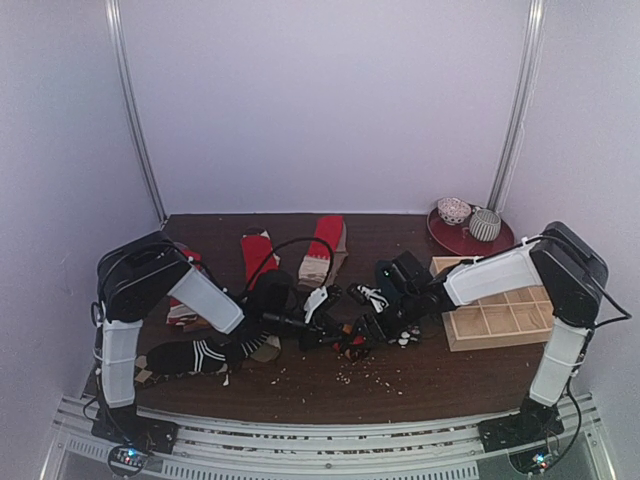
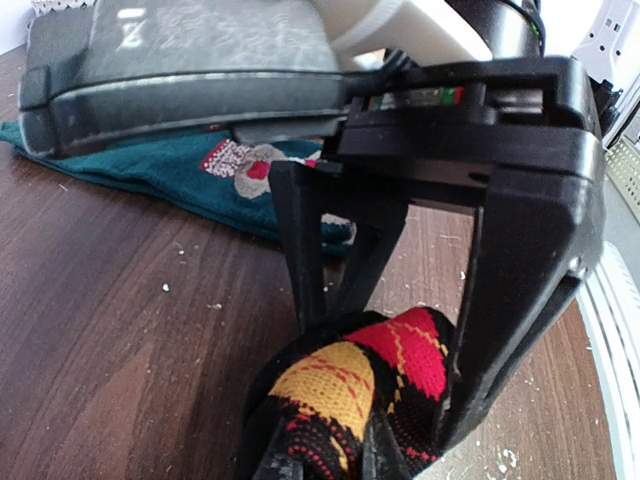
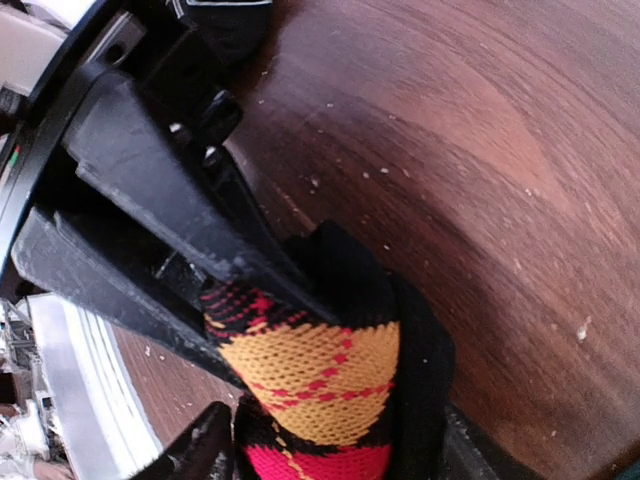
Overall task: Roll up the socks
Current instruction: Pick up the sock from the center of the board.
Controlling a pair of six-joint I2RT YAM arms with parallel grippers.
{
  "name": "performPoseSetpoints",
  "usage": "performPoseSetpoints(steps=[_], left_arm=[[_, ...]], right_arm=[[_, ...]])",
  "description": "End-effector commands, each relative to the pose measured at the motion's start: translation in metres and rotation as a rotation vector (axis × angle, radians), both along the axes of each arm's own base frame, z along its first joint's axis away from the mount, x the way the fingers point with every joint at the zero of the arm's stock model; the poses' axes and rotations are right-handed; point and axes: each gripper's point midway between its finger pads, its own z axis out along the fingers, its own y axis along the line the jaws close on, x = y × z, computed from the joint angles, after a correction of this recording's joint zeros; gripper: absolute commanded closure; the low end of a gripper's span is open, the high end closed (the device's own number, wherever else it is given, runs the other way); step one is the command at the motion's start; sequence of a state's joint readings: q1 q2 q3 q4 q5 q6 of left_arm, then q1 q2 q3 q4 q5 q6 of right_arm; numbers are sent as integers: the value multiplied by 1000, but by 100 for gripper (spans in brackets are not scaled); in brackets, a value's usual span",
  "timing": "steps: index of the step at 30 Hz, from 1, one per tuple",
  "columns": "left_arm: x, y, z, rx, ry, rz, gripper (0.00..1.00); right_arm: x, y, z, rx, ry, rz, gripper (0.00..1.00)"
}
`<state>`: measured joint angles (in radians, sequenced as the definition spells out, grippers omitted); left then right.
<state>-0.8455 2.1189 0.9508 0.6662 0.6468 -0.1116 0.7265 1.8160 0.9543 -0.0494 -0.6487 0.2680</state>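
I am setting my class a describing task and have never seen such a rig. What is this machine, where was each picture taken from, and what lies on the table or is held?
These are two robot arms bolted at the near edge of a wooden table. The wide picture comes from a fixed camera above and behind them; the two close-ups come from a camera on each wrist. The left gripper is shut on a black argyle sock and the right gripper is closing on the same sock. On the table lie a teal sock, a striped sock, red-and-beige socks, a wooden tray and a red plate.
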Motion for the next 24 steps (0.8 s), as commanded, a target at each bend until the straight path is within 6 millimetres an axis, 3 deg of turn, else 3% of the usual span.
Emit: performPoseSetpoints(steps=[1, 5, 12, 16, 20, 21, 22, 24], left_arm=[[-15, 51, -99, 333, 162, 102, 100], [-16, 51, -98, 333, 162, 101, 100], [-11, 48, -93, 321, 152, 113, 100], [-1, 42, -68, 279, 101, 135, 62], [11, 39, -37, 247, 19, 161, 36], [13, 39, -30, 246, 6, 166, 8], [15, 39, -25, 247, -5, 172, 2], [17, 40, -13, 241, -24, 182, 2]], right_arm=[[-15, -3, -20, -19, 75, -7, 42], [-20, 0, -28, -14, 106, 0, 57], [-25, -5, -40, -37, 120, -9, 91], [-18, -5, -37, -19, 93, -54, 100], [-12, 0, -25, 17, 64, -73, 100], [-10, 1, -23, 24, 58, -74, 100], [-8, 2, -19, 31, 50, -77, 100], [-6, 5, -11, 52, 33, -79, 100]])
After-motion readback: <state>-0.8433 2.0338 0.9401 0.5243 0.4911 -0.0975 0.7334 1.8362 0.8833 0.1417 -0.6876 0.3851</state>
